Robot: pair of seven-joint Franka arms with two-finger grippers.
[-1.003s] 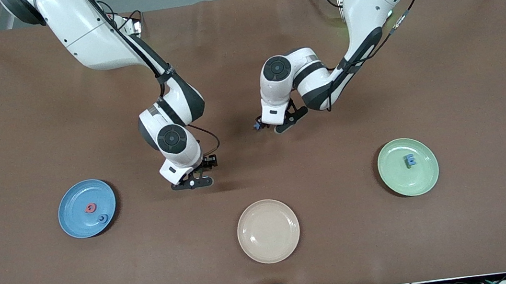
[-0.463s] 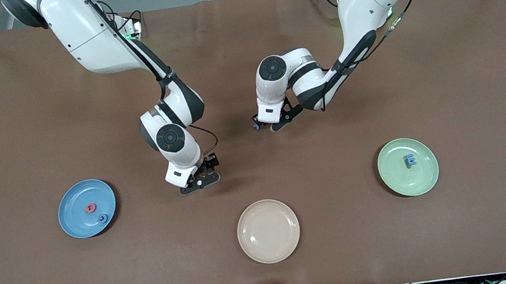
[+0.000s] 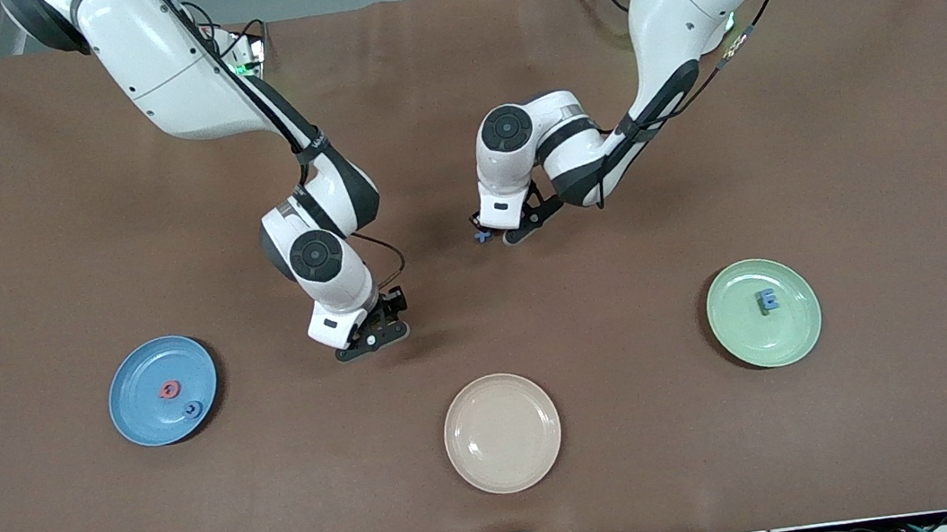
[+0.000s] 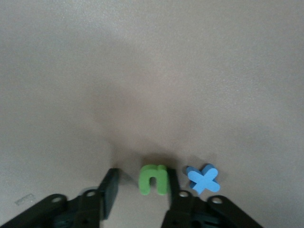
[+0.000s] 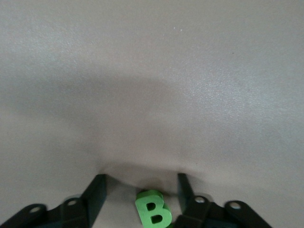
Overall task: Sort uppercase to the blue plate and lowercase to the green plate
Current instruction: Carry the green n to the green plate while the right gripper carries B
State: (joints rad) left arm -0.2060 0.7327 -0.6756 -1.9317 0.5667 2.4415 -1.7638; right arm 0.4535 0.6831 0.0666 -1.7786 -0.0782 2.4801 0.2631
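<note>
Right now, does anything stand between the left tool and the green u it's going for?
Nothing visible does. The green u lies on the table between the left tool's open jaws. The blue x lies just outside one finger, not in the gap.

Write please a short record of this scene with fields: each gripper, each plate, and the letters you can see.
left gripper: low over the table's middle, jaws open around the green u, one finger touching it
blue x: on the table beside the green u
right gripper: low over the table, jaws open around the green B
blue plate: holds red Q and blue G
green plate: holds a blue m-like piece
cream plate: nearest the front camera, nothing in it
</note>
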